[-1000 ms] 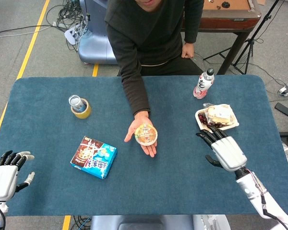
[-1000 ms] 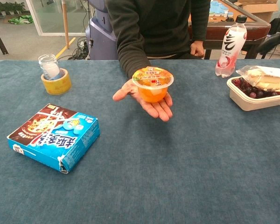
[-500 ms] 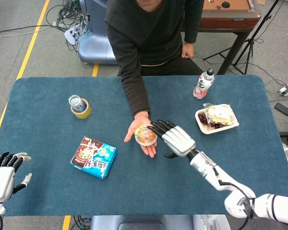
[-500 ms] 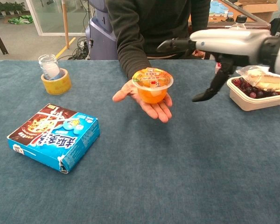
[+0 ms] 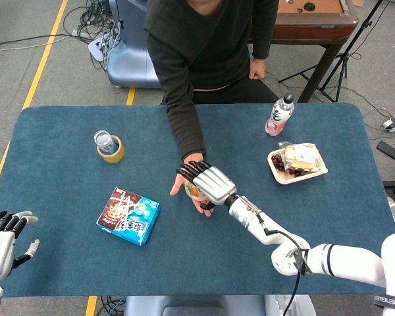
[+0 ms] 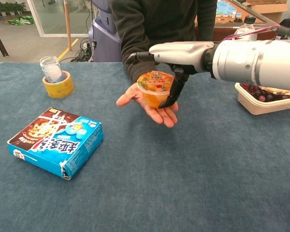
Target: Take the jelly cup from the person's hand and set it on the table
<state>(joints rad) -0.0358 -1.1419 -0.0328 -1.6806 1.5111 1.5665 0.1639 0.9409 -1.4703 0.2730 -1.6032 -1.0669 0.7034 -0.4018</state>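
Head view shows the left hand [image 5: 1, 236] idle at the desk's [image 5: 66, 138] near left corner, fingers apart, holding nothing. At centre, the cup [image 6: 156, 89] sits on the person's palm [image 6: 150, 104], off the desk. The right hand [image 6: 176, 53] arches over it, thumb down its side, fingers spread above; no firm grasp yet. Taking and setting down remain, I'd say.

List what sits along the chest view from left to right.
Blue snack box → jar in the tape roll → person's hand holding the jelly cup → right hand above it → fruit tray.
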